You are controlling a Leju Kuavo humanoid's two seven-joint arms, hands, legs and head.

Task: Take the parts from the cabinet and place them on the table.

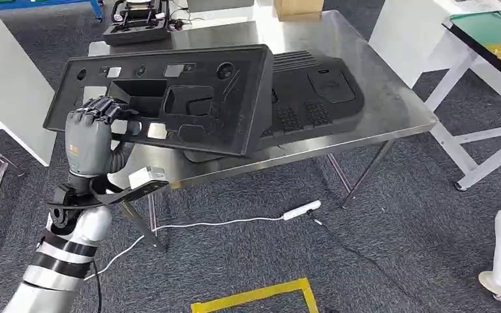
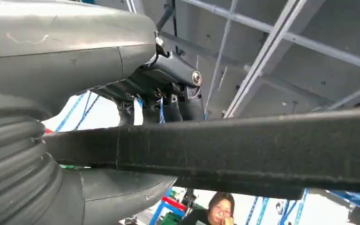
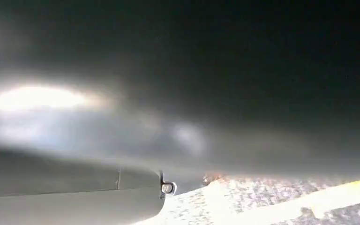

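Gripping the near-left edge of a large black moulded panel (image 1: pixel 169 98), the robot's left hand (image 1: pixel 94 134) has its dark fingers curled over the rim and its thumb beneath, as the left wrist view confirms: the panel's edge runs like a dark bar between thumb and fingers (image 2: pixel 168 108). The panel is held up and tilted over the steel table (image 1: pixel 378 111), its recessed face toward the robot, its far right corner overlapping a second black part (image 1: pixel 319 94) that already lies flat on the tabletop. I cannot tell whether that corner touches the part beneath. The single grip at one edge likely explains the slant: the unsupported side sags toward the table, which suits lowering it there.

The right hand's wrist view is a dark blur with a strip of grey cover (image 3: pixel 75 192) and speckled floor, so I cannot tell how that hand is set.

Counting: two large black parts at the table, one held, one resting. A third dark tray-like piece (image 1: pixel 137 19) sits at the table's far edge. One white cable with an inline switch (image 1: pixel 300 210) trails across the grey carpet below. One yellow tape mark (image 1: pixel 254 297) lies on the floor nearer the robot. White tables stand to the left and right. A person's face appears under the panel in the left wrist view.
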